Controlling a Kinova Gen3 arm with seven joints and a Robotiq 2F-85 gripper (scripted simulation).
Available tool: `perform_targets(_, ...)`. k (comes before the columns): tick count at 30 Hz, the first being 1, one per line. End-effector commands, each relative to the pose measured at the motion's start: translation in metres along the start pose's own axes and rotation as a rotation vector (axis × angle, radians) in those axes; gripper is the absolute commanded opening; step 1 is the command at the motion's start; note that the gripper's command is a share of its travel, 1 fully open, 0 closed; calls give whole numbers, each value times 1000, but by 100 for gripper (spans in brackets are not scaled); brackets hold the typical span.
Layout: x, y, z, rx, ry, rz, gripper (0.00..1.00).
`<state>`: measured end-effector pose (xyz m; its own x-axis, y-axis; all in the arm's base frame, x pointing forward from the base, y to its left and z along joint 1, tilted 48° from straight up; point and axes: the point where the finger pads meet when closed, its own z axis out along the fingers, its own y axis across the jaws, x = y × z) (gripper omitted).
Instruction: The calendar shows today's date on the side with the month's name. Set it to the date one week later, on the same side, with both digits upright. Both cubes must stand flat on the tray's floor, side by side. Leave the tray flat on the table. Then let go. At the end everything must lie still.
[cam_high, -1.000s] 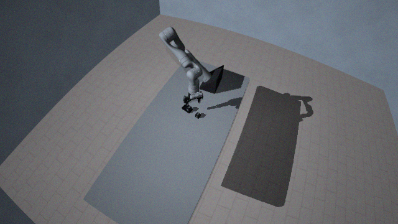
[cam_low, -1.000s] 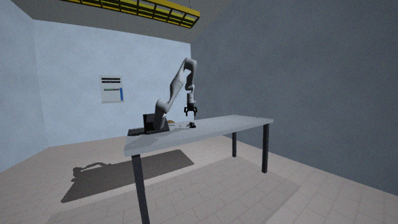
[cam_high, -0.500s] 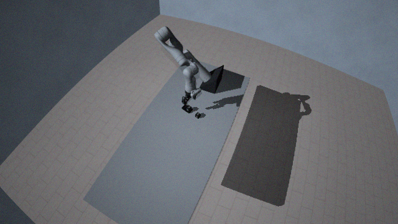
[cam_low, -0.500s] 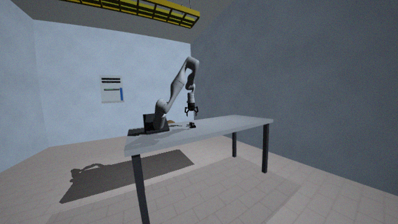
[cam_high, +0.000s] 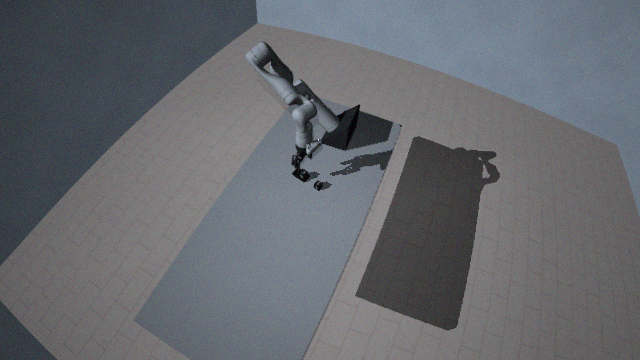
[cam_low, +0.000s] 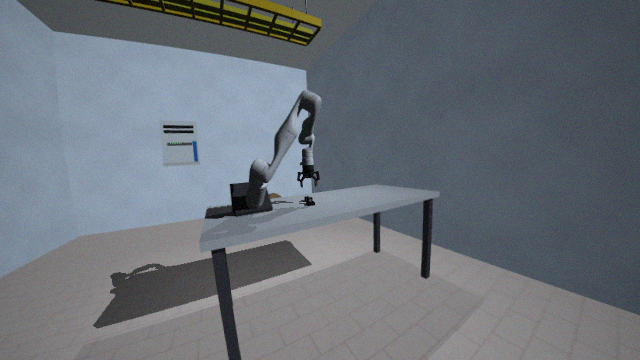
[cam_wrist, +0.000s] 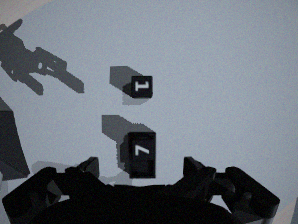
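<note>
Two small dark cubes lie apart, one on the grey table and one in the dark tray. In the wrist view, one cube (cam_wrist: 140, 152) shows a white 7 on its top face. It sits just ahead of my fingers, in line with the gap between them. The other cube (cam_wrist: 141, 87) shows a white 1 on top and lies farther off. Both digits look turned sideways. My gripper (cam_wrist: 141, 167) is open and empty, hovering above the 7 cube. The top view shows the gripper (cam_high: 298, 160) over the near cube (cam_high: 301, 174), with the second cube (cam_high: 318, 185) to the right. I cannot make out the month's name.
The arm's black base block (cam_high: 345, 127) stands at the table's far end, just behind the cubes. In the exterior view the gripper (cam_low: 308, 177) hangs above the cubes (cam_low: 308, 201). A small tan shape (cam_low: 275, 195) lies by the base. The table's long edges lie to either side.
</note>
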<state>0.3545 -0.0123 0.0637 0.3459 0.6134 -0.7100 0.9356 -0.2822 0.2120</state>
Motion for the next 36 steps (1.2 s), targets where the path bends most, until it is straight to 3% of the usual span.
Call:
perform_targets(1,0,0,-1,-1,2,0,100)
perform_targets(2,0,0,-1,-1,2,0,48)
perform_targets(36,0,0,-1,-1,2,0,48)
